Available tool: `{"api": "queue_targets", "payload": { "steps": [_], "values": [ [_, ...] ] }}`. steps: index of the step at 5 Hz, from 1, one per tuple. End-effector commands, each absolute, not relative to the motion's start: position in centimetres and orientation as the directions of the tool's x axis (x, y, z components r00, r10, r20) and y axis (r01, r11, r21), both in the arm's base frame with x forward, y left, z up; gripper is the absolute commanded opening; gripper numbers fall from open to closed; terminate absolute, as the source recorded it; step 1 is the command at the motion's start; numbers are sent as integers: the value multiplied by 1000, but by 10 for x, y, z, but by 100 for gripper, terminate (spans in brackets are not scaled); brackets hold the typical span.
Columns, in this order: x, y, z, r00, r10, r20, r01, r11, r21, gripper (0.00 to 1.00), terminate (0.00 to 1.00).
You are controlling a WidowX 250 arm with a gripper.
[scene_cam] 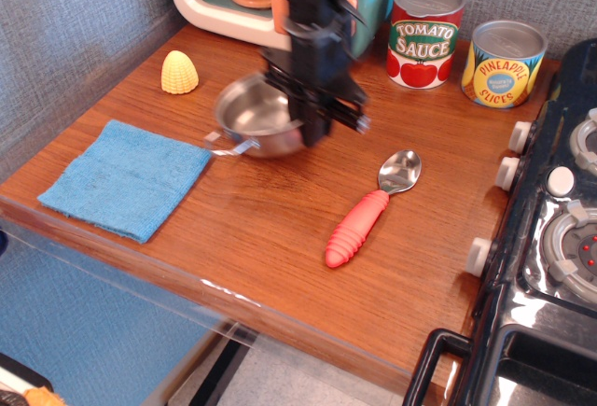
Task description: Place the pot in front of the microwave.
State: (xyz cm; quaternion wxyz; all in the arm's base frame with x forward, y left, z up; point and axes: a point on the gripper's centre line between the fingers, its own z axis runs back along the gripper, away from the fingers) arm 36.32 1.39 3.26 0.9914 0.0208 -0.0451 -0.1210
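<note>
The shiny steel pot [254, 118] hangs just above the wooden table, tilted a little, in front of the microwave. My black gripper [312, 124] comes down from above and is shut on the pot's right rim. A wire loop handle sticks out at the pot's lower left. The teal and cream microwave [238, 0] with its orange-pink handle stands at the back, partly hidden behind my arm. Its tan plate shows inside.
A blue cloth [126, 177] lies at the front left. A yellow corn toy [180, 72] sits at the back left. A spoon with a red handle [368, 210] lies right of the pot. A tomato sauce can [424, 33] and a pineapple can [503, 63] stand at the back. A toy stove [550, 238] is at the right.
</note>
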Motion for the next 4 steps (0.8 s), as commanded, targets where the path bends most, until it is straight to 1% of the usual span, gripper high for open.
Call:
{"api": "queue_targets", "payload": {
  "steps": [1, 2, 3, 4],
  "values": [
    [408, 23, 20, 980, -176, 91, 162, 976, 144, 0, 0],
    [408, 30, 16, 984, -157, 85, 144, 979, 146, 0, 0],
    [402, 32, 20, 988, -130, 86, 119, 986, 118, 100, 0],
    [404, 29, 46, 981, -125, 152, 123, 992, 23, 100, 0]
  ]
}}
